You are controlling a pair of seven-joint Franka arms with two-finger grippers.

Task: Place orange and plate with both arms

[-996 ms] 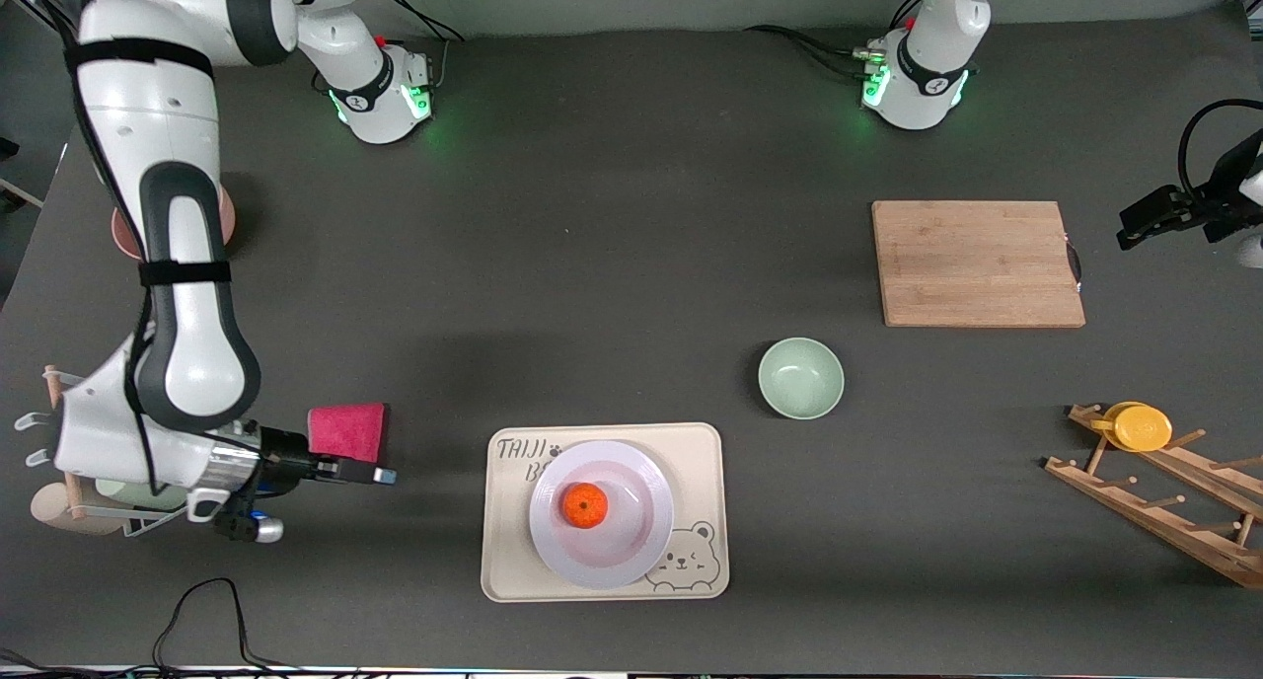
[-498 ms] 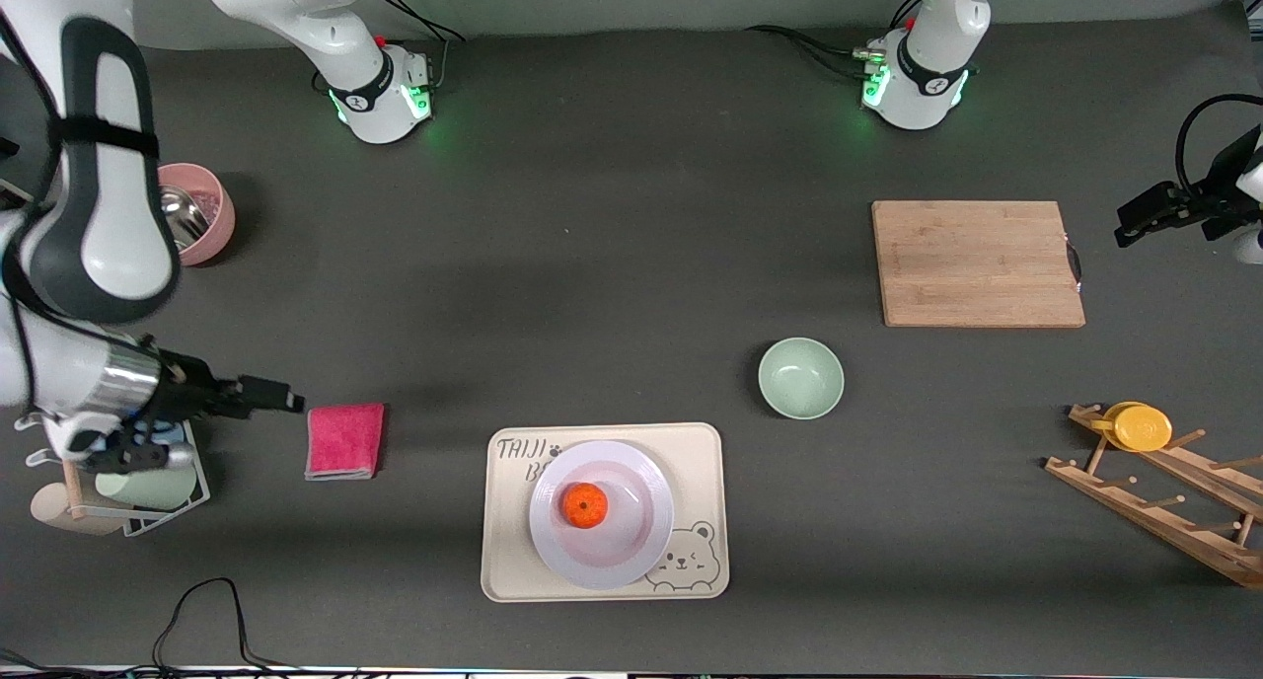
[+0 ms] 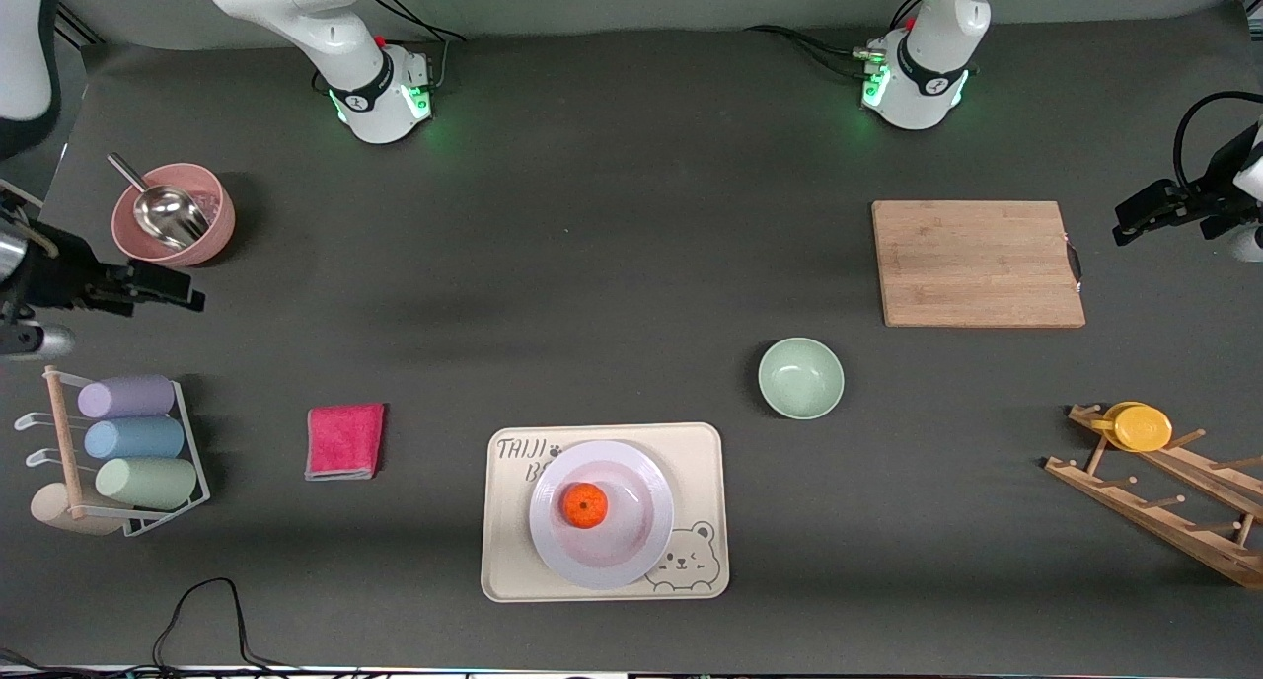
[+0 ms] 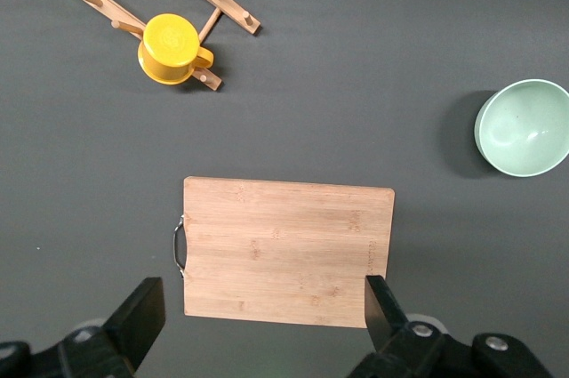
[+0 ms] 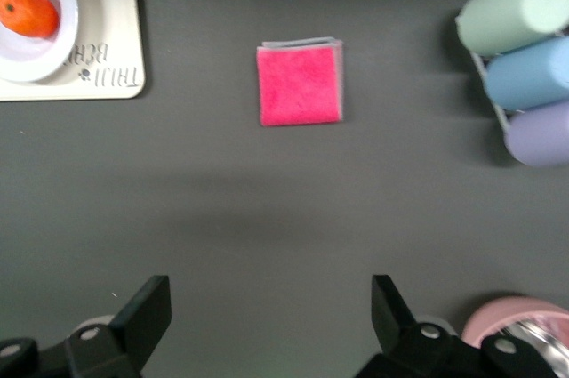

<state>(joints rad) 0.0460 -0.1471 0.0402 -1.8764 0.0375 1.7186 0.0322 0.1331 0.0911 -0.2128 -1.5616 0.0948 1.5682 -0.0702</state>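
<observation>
**Orange on plate, both arms clear**

The orange (image 3: 584, 504) sits on the plate (image 3: 602, 514), which rests on the bear tray (image 3: 604, 510). The job looks done. The right gripper (image 3: 163, 286) hangs spread beside the pink bowl (image 3: 174, 214); the left gripper (image 3: 1145, 212) waits spread by the cutting board (image 3: 977, 264). Nothing seems to block either arm.

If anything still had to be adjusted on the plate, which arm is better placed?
Neither clearly: the orange already sits on the plate. The right end effector and the left end effector both hang open at the table's ends; right seems slightly closer.
</observation>
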